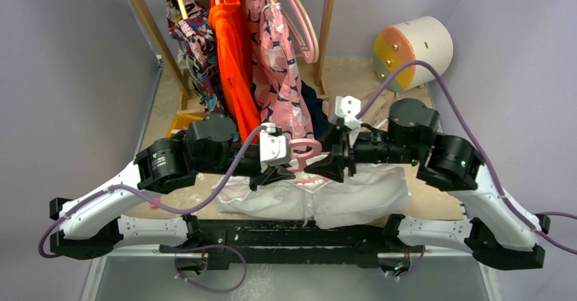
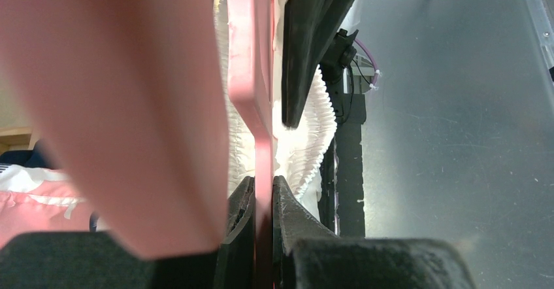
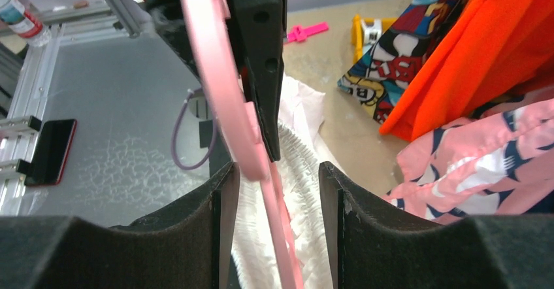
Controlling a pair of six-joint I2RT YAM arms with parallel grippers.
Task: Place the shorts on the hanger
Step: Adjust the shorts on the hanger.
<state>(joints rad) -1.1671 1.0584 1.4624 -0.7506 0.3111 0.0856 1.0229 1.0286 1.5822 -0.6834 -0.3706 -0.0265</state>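
The pink hanger (image 1: 306, 152) is held over the white shorts (image 1: 340, 199), which lie spread on the table between the two arms. My left gripper (image 2: 263, 194) is shut on the hanger's slim arm (image 2: 251, 60), with the gathered waistband (image 2: 307, 145) just behind it. My right gripper (image 3: 277, 184) is open; its fingers straddle only the hanger, with the ruffled waistband (image 3: 302, 171) below them. In the top view the left gripper (image 1: 275, 173) and right gripper (image 1: 333, 166) meet nose to nose at the hanger's hook.
A wooden rack behind holds a patterned garment (image 1: 194, 35), an orange one (image 1: 231, 49), a pink navy-and-white one (image 1: 275, 62) and a spare hanger (image 1: 304, 25). A white drum (image 1: 411, 45) lies back right. A pink clip (image 3: 306, 32) is on the board.
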